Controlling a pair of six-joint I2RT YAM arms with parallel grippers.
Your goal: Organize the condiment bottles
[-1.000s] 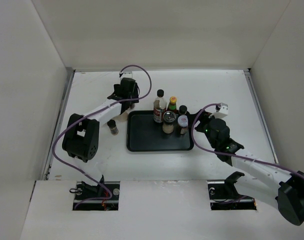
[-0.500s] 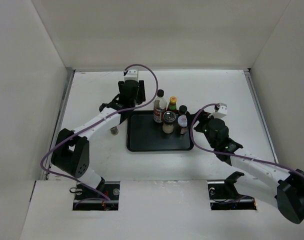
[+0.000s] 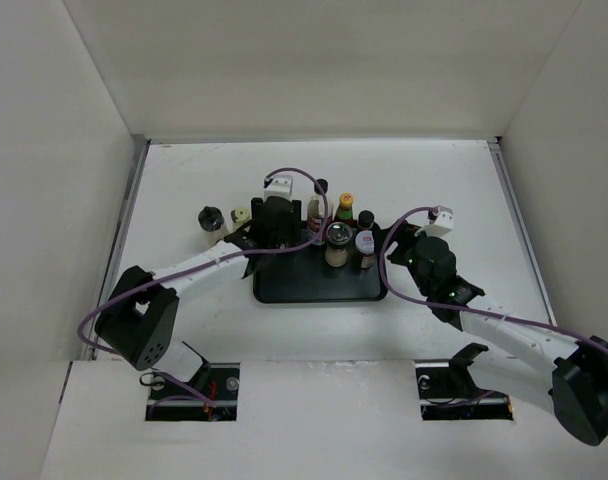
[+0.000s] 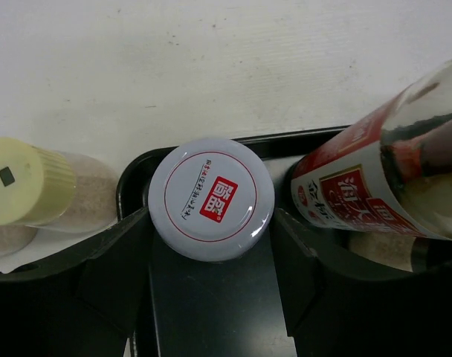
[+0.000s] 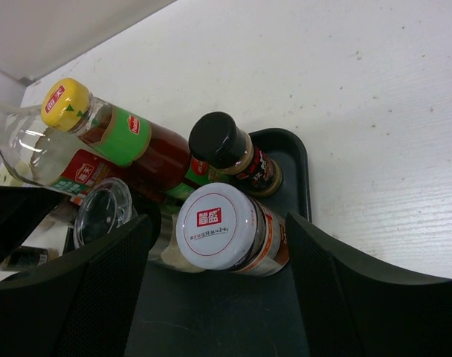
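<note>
Clamps the left claw (image 4: 211, 223) on a white-lidded jar (image 4: 211, 195) with a red logo, at the rear left corner of the black tray (image 3: 314, 285), fingers (image 4: 111, 268) pressed to both sides of the lid. Cannot tell whether the jar's base touches the tray.

Spreads the right claw (image 5: 217, 222) wide apart above the tray's right edge, nothing between its fingers, with an orange-labelled jar (image 5: 222, 230) in the tray beyond them.

Shows four more condiment bottles packed along the tray's rear half. A tall clear bottle (image 4: 375, 186) with a red label stands just right of the held jar. A yellow-capped bottle (image 5: 66, 104) with a green neck band sits beside it. A small black-capped bottle (image 5: 215, 140) stands behind the orange-labelled jar, and a clear-lidded jar (image 5: 103, 212) just beside that jar.

Shows two jars off the tray, on the table (image 3: 434, 170) to its left. A cream-lidded jar (image 4: 18, 182) is nearest the tray's corner, with a black-lidded jar (image 3: 210, 217) farther out.
</note>
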